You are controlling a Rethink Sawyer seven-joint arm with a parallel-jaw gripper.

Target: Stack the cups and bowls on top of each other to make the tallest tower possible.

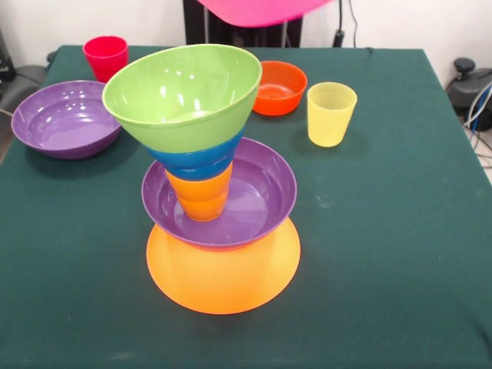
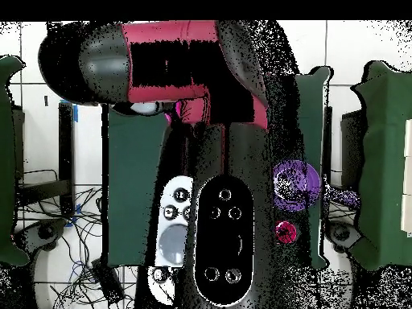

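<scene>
three loose pieces behind the tower [image 1: 207, 169]: red-pink cup [image 1: 106, 56], orange-red bowl [image 1: 279, 87], yellow cup [image 1: 330, 114]

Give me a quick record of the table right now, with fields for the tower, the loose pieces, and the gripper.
tower, bottom to top: yellow-orange bowl upside down, purple bowl, orange cup, blue bowl, green bowl tilted
loose pieces: second purple bowl, red-pink cup, orange-red bowl, yellow cup
pink bowl: at top edge, above the table
gripper: not visible

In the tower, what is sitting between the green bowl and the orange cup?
The small blue bowl sits between the green bowl above and the orange cup below. The front view shows this.
</scene>
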